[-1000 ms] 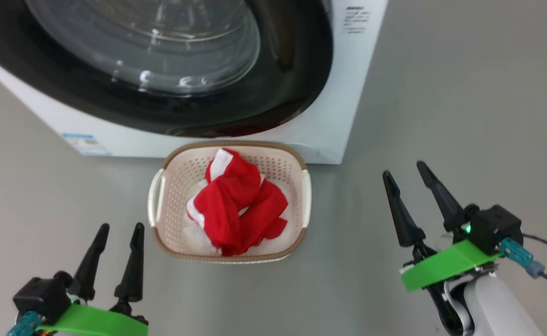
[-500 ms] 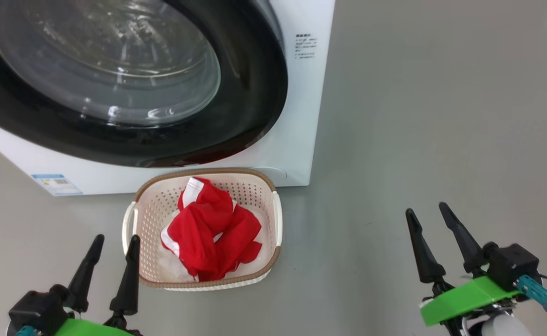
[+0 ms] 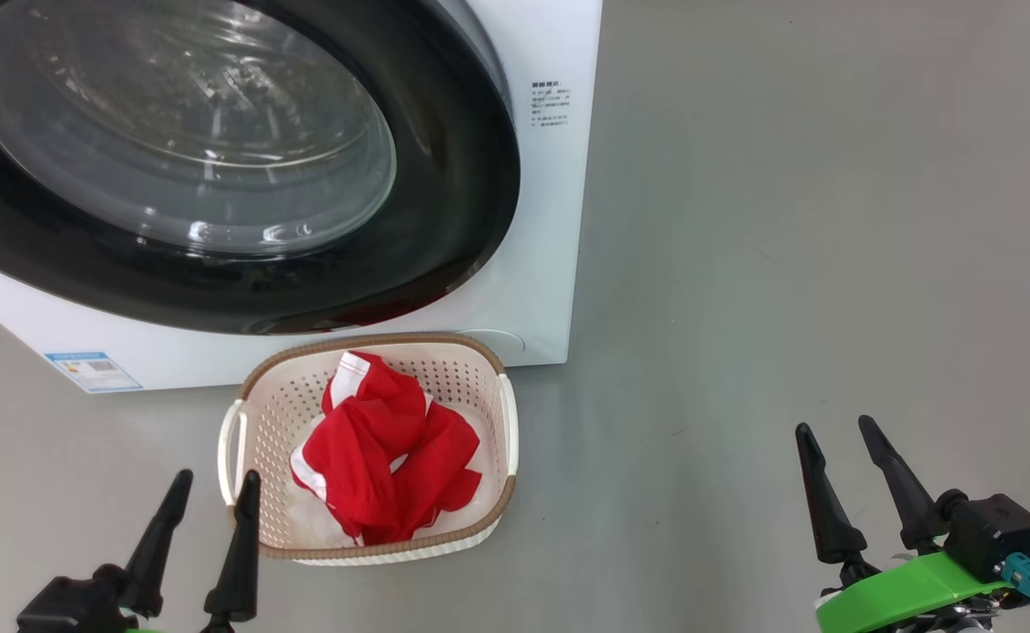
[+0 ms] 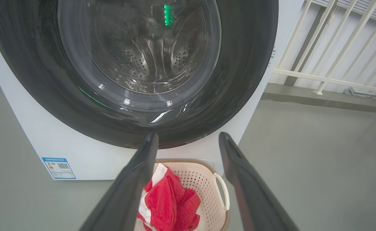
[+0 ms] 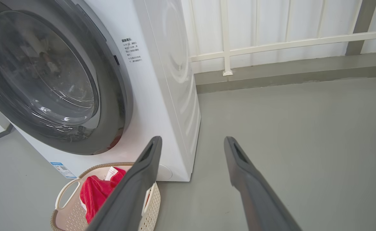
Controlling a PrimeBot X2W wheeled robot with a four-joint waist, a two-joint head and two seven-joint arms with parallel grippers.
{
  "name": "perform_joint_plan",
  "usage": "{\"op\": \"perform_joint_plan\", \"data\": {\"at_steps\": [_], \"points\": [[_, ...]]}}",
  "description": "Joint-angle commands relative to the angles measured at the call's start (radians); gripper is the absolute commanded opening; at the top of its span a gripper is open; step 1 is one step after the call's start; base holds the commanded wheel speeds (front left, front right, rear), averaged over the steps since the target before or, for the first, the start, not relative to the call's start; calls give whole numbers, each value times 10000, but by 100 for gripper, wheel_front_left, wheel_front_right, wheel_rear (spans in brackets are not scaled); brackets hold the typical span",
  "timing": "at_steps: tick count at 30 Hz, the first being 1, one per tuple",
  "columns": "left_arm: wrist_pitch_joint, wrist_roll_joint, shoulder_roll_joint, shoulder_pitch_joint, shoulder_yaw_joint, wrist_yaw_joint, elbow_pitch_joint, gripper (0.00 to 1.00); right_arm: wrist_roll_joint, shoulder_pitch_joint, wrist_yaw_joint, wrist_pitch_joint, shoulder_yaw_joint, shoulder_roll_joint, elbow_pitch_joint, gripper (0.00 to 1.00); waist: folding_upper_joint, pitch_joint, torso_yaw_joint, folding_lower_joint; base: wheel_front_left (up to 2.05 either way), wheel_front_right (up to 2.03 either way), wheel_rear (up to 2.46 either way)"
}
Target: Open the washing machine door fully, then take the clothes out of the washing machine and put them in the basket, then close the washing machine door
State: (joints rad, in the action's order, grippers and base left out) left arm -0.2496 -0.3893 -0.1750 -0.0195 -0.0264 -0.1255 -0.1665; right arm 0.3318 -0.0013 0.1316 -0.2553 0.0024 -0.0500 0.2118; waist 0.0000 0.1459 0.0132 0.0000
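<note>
**A:** How do the jaws stand?

**B:** Both pairs are spread wide with nothing between them. The left gripper (image 3: 217, 479), with two long dark tapered fingers (image 3: 238, 554), sits low on the robot's left. Its inner finger is just beside the near-left corner of the small cream-white perforated plastic basket (image 3: 273, 418) with the brown woven-look rim. Whether they touch, I cannot tell.

**A:** And the other?

**B:** The right gripper (image 3: 834, 426) is well apart from the basket, over bare grey floor (image 3: 787, 220).

**A:** Where are the clothes?

**B:** The bright red fabric clothes (image 3: 383, 457) with white trim lie bunched inside the basket, which stands on the floor against the foot of the big white front-loading washing machine (image 3: 550, 220).

**A:** The door?

**B:** The large round washing machine door (image 3: 453, 220), with a glossy black rim around bulging clear glass, lies closed against the front. In the left wrist view the steel perforated drum (image 4: 149, 61) shows through the glass. A small blue label (image 3: 93, 371) sits low on the front, left of the basket. The right wrist view has a white railing (image 5: 271, 43) behind the machine.
</note>
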Motion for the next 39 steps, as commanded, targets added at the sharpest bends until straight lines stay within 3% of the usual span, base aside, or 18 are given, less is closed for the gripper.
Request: {"op": "perform_joint_plan", "data": {"at_steps": [1,14,15,23,27,39], "points": [[-122,-30,-165,-127,412,-52,324,100,-49,-27,-9,-65,133,-19,-270,100,0,-5,2,0,0,0,0],[-122,-28,-123,-59,349,-52,467,100,15,81,-9,-65,36,-5,-260,100,0,-158,11,0,0,0,0],[0,-5,14,11,-23,0,213,0,18,58,0,0,-178,34,-10,0,0,-156,7,0,0,0,0],[88,-263,375,31,-181,14,-414,0,305,202,0,52,-153,182,643,0,0,-169,4,1,0,0,0],[183,-676,384,24,-154,13,-411,0,748,184,0,140,-146,146,617,0,0,-248,-1,23,0,0,0],[449,-1799,413,-85,-79,10,-494,0,1950,41,-1,385,-133,55,627,0,0,-340,-14,0,0,0,0]]}}
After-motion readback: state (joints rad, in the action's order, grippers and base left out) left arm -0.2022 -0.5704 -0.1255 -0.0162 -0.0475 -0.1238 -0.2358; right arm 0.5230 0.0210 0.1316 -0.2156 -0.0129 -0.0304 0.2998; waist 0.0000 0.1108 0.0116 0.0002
